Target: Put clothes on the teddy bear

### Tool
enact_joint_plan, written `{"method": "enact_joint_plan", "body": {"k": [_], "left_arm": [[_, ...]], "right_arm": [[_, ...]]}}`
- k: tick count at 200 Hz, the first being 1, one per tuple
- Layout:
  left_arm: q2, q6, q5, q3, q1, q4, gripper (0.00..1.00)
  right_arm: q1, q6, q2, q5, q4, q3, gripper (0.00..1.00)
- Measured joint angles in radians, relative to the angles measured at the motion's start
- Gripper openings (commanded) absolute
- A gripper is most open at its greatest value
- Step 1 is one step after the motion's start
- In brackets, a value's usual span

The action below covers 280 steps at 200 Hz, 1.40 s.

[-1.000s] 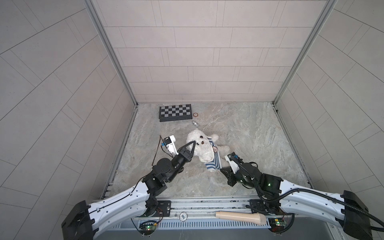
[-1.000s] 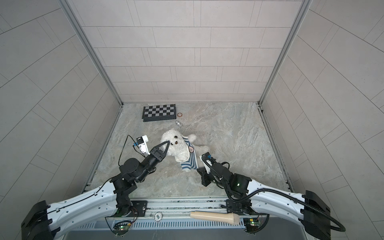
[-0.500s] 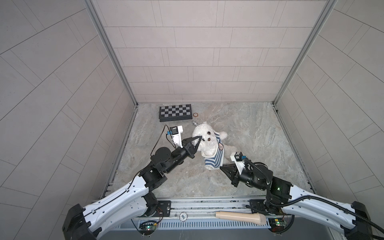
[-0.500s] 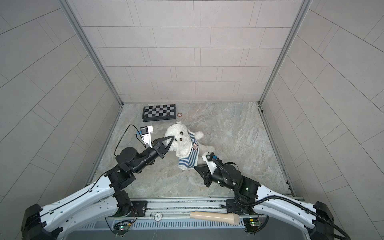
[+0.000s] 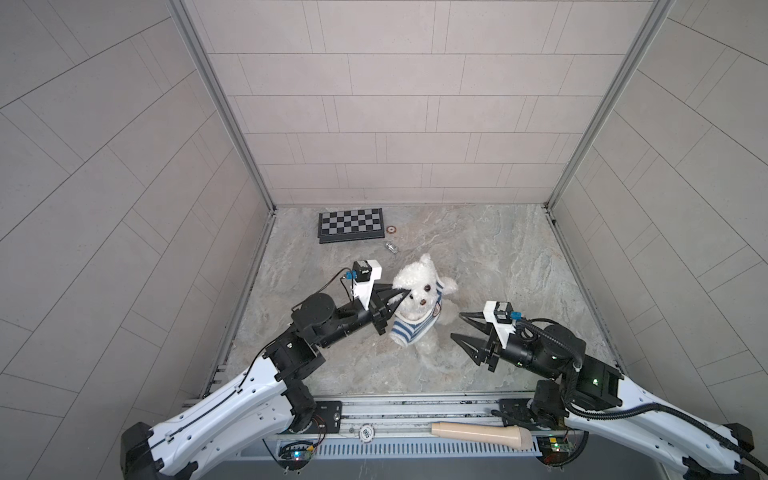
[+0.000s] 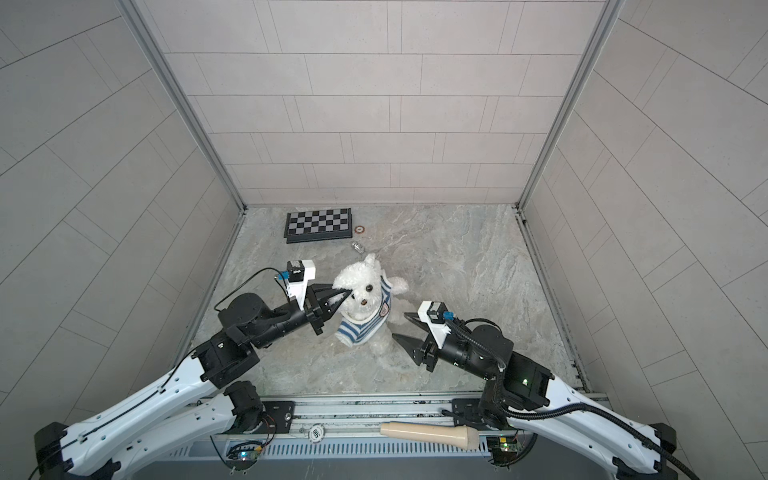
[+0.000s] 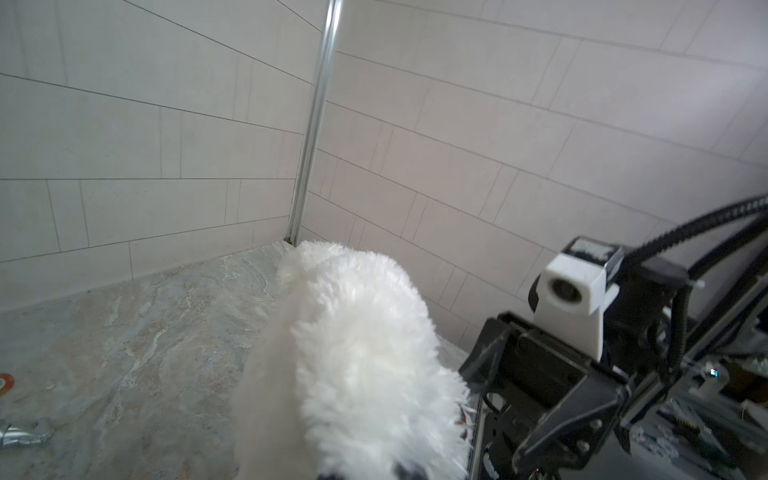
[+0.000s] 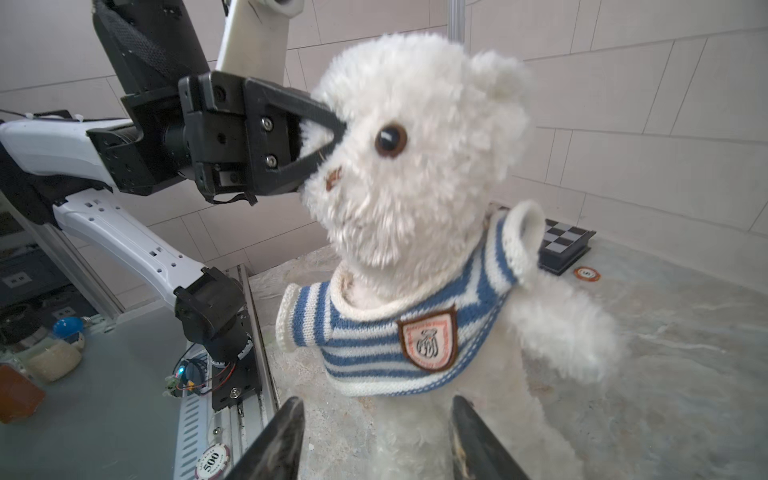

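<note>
Teddy bear mid-table, upright, blue-striped sweater over its chest. Likely soft, light and floppy; fur squashes and knit stretches, so pinch deep on an ear, a limb or the sweater hem, not loose fluff. Left gripper is pinched on fur at the left side of its head, propping it. Right gripper is spread, empty, just near-right, not touching. Chessboard far left, well apart.

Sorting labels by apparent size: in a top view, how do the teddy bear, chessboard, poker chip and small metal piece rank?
1. teddy bear, though upright and nearer the camera.
2. chessboard.
3. poker chip and metal piece: both tiny, too alike to rank.
</note>
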Motion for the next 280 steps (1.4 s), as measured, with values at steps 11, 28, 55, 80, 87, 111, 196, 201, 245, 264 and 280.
{"method": "enact_joint_plan", "body": {"k": [11,28,55,80,87,111,196,201,245,264,280], "left_arm": [[0.01,0.058,0.034,0.018,-0.014,-0.027,0.0],[0.018,0.136,0.095,0.043,-0.026,-0.075,0.0],[0.021,0.225,0.183,0.096,-0.029,-0.178,0.0],[0.021,0.283,0.25,0.153,-0.037,-0.272,0.0],[0.021,0.296,0.267,0.167,-0.04,-0.295,0.0],[0.021,0.327,0.316,0.198,-0.051,-0.355,0.0],[-0.025,0.352,0.346,0.204,-0.059,-0.395,0.0],[-0.03,0.352,0.346,0.204,-0.059,-0.395,0.0],[-0.055,0.339,0.365,0.204,-0.062,-0.394,0.0],[-0.062,0.331,0.369,0.204,-0.062,-0.391,0.0],[-0.071,0.323,0.368,0.204,-0.062,-0.382,0.0]], "right_arm": [[-0.01,-0.037,0.007,-0.004,-0.009,0.027,0.66],[-0.041,-0.098,0.025,-0.027,-0.01,0.047,0.7],[-0.055,-0.184,0.062,-0.075,-0.01,0.064,0.74],[-0.055,-0.236,0.114,-0.153,0.004,0.074,0.76],[-0.055,-0.245,0.135,-0.173,0.015,0.074,0.76],[-0.055,-0.263,0.208,-0.24,0.06,0.074,0.77],[-0.055,-0.238,0.174,-0.333,0.172,0.01,0.8],[-0.055,-0.23,0.153,-0.333,0.18,-0.005,0.8],[-0.055,-0.18,0.068,-0.312,0.218,-0.079,0.8],[-0.055,-0.171,0.1,-0.31,0.232,-0.085,0.8],[-0.055,-0.164,0.135,-0.313,0.248,-0.087,0.8]]}}
